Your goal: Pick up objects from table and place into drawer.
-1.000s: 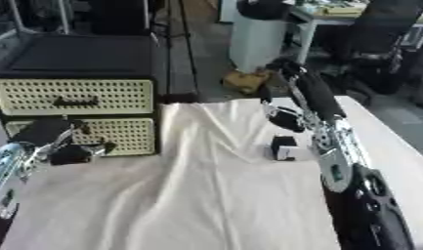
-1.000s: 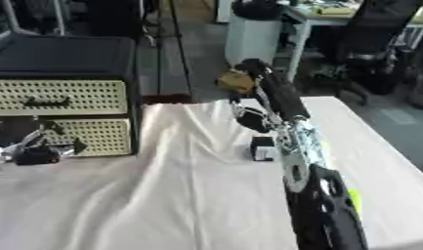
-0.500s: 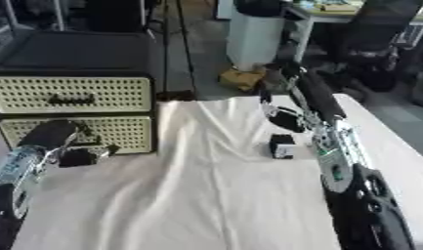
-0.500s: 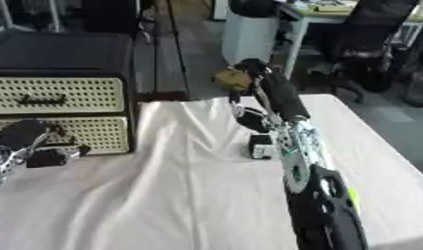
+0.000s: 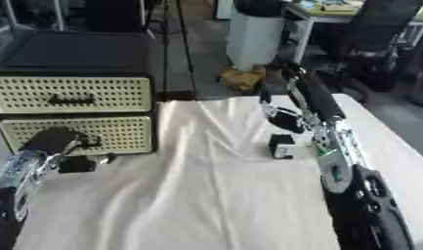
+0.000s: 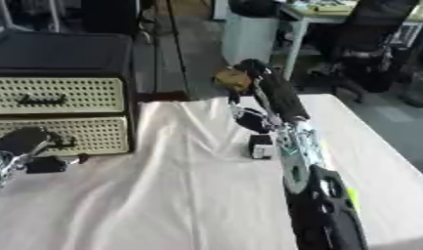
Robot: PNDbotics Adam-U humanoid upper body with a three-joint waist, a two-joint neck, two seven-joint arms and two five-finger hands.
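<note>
A cream cloth [image 5: 206, 185] covers a table, seen from above the robot's shoulders. At the far left stands a small cabinet [image 5: 74, 63] with two perforated cream drawer fronts, upper drawer [image 5: 74, 95] and lower drawer [image 5: 77, 134], both closed as far as can be seen.

The task's thing in plain sight is a small block [image 5: 281, 146], dark on top and pale below, standing on the cloth right of centre. The robot's right arm stretches from the lower right corner up past it in the picture, so the block appears just beside the forearm, on its left side. The right hand [image 5: 283, 117] is high above the table, nearer to the robot than the block and slightly left. Its fingers are spread and hold nothing. To take the block, this hand would have to come down and reach forward. The block looks slightly taller than wide, with no clear long axis along the table.

The left hand [image 5: 56, 144] is at the far left, in front of the lower drawer near its dark handle [image 5: 91, 141]. Just beside its fingers is a small dark piece [image 5: 77, 163]; whether the hand pinches it cannot be told. The right hand is much the nearer to the block; the left is well apart from it.

Compared with a second ago, the left hand has shifted a little, staying by the lower drawer. The right arm and block look unchanged.
</note>
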